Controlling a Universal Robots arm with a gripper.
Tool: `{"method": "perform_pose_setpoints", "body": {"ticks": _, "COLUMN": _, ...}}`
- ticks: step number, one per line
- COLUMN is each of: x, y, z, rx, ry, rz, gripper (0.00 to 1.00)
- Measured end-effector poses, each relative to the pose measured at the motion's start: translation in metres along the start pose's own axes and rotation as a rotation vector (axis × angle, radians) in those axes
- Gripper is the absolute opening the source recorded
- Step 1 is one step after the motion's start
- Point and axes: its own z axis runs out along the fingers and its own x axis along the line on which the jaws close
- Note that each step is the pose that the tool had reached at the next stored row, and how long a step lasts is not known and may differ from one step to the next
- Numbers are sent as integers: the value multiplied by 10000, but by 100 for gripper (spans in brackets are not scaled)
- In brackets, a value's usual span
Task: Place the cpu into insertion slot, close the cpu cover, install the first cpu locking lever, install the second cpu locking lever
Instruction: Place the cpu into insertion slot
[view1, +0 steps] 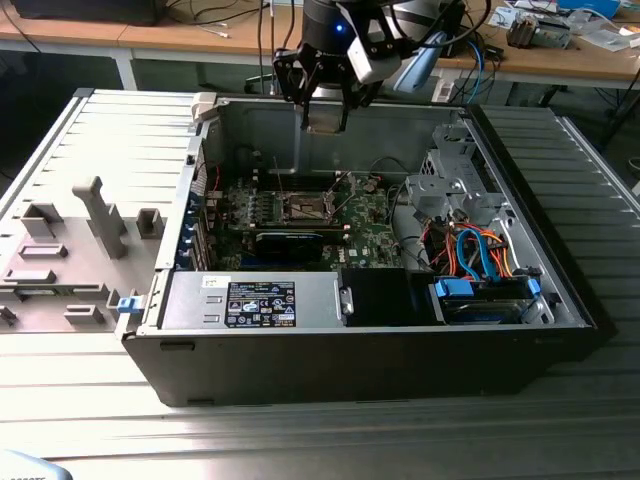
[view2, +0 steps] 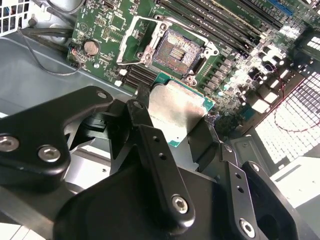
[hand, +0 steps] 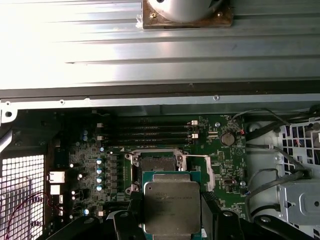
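Note:
My gripper (view1: 326, 112) hangs above the rear wall of the open computer case (view1: 380, 375), shut on the cpu (view1: 327, 115). In both wrist views the cpu (view2: 176, 111) (hand: 172, 207) is a flat silvery square with a green edge, clamped between black fingers (view2: 150, 135). The insertion slot (view2: 176, 49) (hand: 155, 163) (view1: 305, 208) lies bare below, with a dark centre and a metal rim on the green board. The cpu cover (view2: 131, 42) (hand: 209, 172) is swung open beside the slot. The cpu is well above the slot and apart from it.
Long memory slots (hand: 145, 132) run beside the socket. A black graphics card (view1: 290, 243) lies in front of it, then the power supply (view1: 260, 303). A drive bay with blue and orange cables (view1: 480, 258) is at the exterior view's right. A pale board with grey holders lies left.

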Motion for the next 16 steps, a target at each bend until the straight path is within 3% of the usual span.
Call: {"method": "perform_pose_setpoints", "body": {"ticks": 16, "x": 0, "y": -4, "z": 47, "rx": 2, "ry": 0, "rz": 0, "gripper": 55}}
